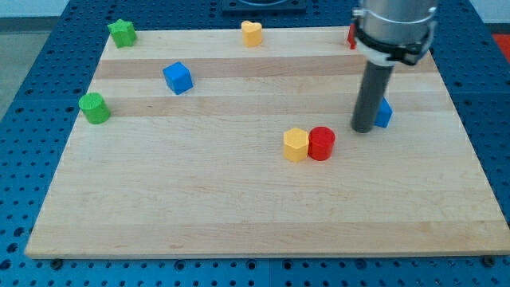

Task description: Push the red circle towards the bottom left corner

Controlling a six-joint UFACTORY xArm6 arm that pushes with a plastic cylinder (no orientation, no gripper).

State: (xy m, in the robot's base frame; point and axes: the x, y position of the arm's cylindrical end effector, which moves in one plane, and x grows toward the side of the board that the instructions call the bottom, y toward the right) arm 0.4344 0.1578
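Observation:
The red circle (322, 143) stands a little right of the board's middle, touching a yellow hexagon block (296, 145) on its left. My tip (364, 128) is down on the board just up and to the right of the red circle, a short gap away. A blue block (385, 113) sits right behind the rod, partly hidden by it.
A blue cube (178, 77) lies at upper left. A green cylinder (95, 108) sits at the left edge, a green star-shaped block (122, 33) at the top left corner. A yellow heart-shaped block (252, 33) is at the top edge. A red block (351, 36) shows beside the arm at top right.

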